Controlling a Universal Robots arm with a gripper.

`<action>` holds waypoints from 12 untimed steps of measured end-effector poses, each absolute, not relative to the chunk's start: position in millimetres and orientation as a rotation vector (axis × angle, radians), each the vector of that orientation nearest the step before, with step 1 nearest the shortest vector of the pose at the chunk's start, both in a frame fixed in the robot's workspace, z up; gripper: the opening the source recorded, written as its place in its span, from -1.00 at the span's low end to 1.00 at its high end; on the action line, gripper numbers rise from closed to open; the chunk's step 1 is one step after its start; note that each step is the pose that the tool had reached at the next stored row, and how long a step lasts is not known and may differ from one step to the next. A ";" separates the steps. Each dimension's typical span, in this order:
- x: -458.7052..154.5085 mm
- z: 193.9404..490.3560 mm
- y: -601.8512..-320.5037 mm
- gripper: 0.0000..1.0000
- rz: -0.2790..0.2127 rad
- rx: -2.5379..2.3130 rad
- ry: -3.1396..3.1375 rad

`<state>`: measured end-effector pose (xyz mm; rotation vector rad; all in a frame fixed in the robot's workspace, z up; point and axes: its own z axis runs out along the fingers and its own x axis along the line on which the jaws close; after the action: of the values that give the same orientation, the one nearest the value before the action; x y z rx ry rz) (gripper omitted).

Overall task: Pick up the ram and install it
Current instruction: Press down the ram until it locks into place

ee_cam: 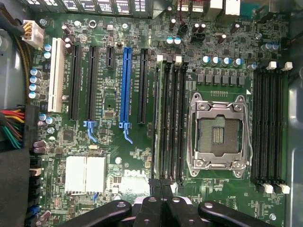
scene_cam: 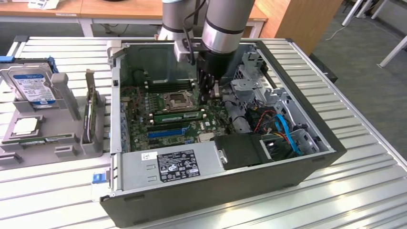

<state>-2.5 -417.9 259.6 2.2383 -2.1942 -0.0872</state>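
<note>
Nearest the exterior camera, the open computer case (scene_cam: 210,191) is seen lying on a worktop (scene_cam: 356,200) of ribbed metal slats, its power supply (scene_cam: 171,164) with a black label at the near edge. Inside the case, the gripper (scene_cam: 213,93) is held low over the motherboard (scene_cam: 171,119), beside the empty processor socket (ee_cam: 218,135). Its fingers (ee_cam: 163,208) are pressed shut, with nothing seen between them. The ram (scene_cam: 179,115) is seated flat in a memory slot just on the near side of the socket. To the exterior view's left of the case, a grey parts holder (scene_cam: 47,138) is set on the worktop, with a hard drive (scene_cam: 32,86) standing in it. Beyond the case, wooden desks (scene_cam: 83,9) and grey carpet (scene_cam: 362,43) are visible.
</note>
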 end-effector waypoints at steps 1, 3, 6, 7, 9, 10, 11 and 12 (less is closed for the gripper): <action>-2.5 258.9 -417.8 -0.80 -0.087 2.238 -2.194; -2.5 257.6 -417.8 -0.80 -0.087 2.238 -2.194; -2.5 255.8 -417.8 -0.80 -0.087 2.238 -2.194; -2.5 255.2 -417.8 -0.80 -0.087 2.238 -2.194; -2.5 254.3 -417.8 -0.80 -0.087 2.238 -2.194; -2.5 253.8 -417.8 -0.80 -0.087 2.238 -2.194; -2.5 253.3 -417.8 -0.80 -0.087 2.238 -2.194; -2.5 252.8 -417.8 -0.80 -0.087 2.238 -2.194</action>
<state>-2.5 -417.8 252.8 2.2384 -2.1942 -0.0873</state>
